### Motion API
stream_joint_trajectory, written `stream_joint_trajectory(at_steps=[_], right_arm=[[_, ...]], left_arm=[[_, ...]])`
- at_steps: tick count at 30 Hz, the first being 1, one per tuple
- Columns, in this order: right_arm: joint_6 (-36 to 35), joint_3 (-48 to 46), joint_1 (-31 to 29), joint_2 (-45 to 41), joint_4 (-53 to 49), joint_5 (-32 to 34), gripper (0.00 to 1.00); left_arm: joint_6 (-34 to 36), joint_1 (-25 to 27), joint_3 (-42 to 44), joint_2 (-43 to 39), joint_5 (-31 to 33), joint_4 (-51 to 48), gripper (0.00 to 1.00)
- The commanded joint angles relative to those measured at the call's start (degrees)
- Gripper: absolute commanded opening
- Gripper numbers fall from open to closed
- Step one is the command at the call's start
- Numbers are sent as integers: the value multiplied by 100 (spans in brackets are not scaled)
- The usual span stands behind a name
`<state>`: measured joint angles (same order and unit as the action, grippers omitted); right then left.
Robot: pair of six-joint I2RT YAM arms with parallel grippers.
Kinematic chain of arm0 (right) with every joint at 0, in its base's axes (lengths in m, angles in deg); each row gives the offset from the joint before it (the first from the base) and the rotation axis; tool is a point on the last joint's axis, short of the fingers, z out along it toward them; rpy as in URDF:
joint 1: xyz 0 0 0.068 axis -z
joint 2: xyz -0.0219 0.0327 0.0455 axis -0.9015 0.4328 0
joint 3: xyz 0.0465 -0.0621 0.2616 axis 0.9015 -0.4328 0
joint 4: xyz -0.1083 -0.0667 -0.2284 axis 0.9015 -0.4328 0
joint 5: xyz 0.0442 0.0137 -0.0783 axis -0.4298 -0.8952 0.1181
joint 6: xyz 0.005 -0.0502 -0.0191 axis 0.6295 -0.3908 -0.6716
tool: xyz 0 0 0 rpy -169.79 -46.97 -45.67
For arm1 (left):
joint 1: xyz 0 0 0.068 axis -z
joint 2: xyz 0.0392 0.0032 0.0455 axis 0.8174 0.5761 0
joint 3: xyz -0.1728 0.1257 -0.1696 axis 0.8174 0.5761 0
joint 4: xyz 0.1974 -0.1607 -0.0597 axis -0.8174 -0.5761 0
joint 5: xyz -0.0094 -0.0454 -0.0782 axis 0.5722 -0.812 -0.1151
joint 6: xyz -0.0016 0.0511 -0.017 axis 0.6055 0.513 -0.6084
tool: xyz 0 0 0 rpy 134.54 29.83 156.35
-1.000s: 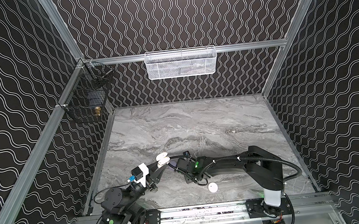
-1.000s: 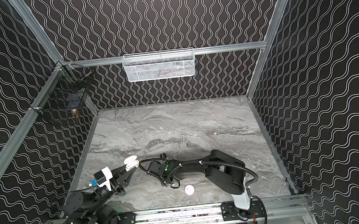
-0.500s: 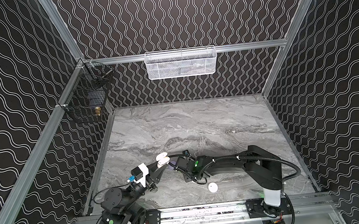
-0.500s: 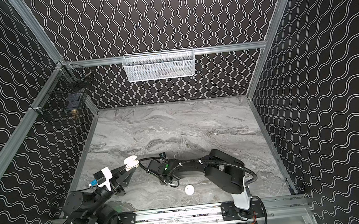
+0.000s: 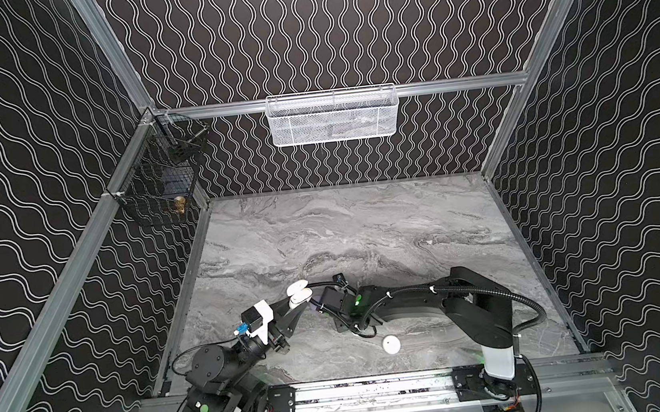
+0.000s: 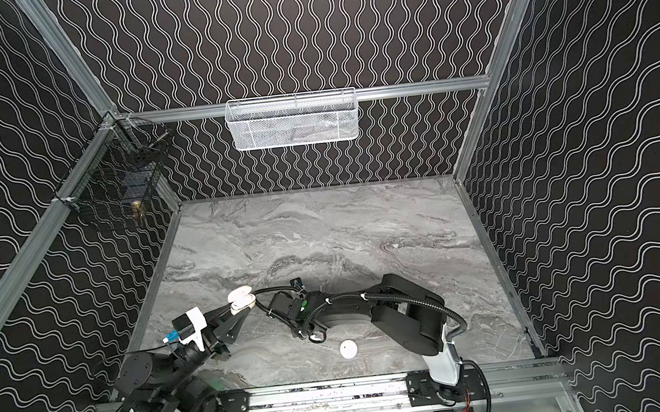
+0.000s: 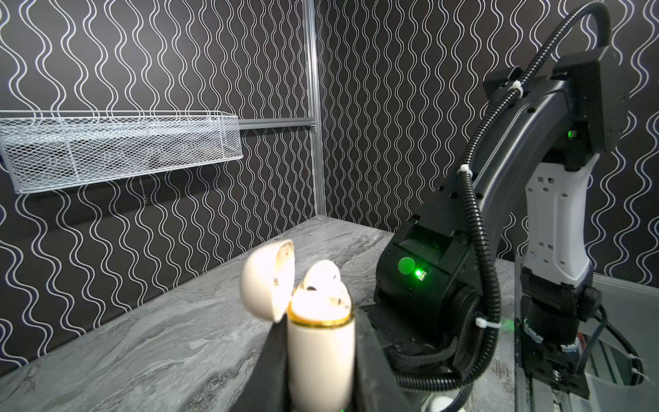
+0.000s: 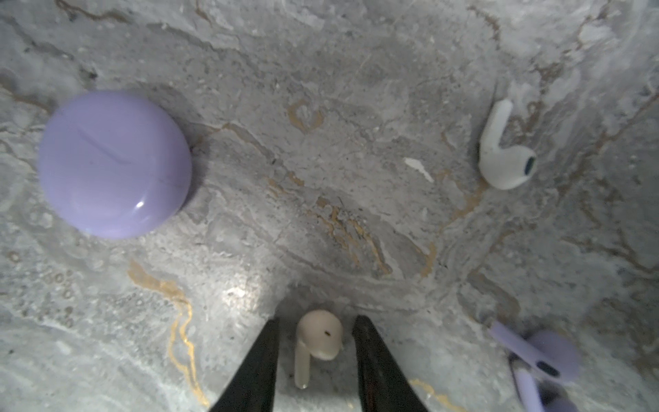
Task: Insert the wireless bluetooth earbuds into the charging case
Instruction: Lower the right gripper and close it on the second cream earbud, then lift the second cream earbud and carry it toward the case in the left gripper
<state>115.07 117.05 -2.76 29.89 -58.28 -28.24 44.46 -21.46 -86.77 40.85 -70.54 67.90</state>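
Straddling a cream earbud (image 8: 318,339) on the marble table (image 8: 321,142), your right gripper (image 8: 316,323) has its jaws apart, while your left gripper (image 5: 297,302) clamps the open charging case (image 7: 321,360).

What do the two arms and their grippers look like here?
Both arms are matte black with a white link near the base. The right arm carries a ribbed black cable conduit fastened with white zip ties, plus a green light near the wrist. The left arm has a white wrist block with a blue plug. The left gripper and right gripper have black tapered fingers.
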Motion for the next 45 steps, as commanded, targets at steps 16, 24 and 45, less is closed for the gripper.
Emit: stream_joint_trajectory(at_steps=[16,24,45], right_arm=[[210,-240,-4,-59,49,-164,20],[311,-447,-4,-712,340,43,14],[-324,-955,-174,-3572,2061,1649,13]], left_arm=[[23,2,-54,-7,-9,63,0],[29,-1,-72,-7,11,72,0],[31,2,58,-1,81,478,0]])
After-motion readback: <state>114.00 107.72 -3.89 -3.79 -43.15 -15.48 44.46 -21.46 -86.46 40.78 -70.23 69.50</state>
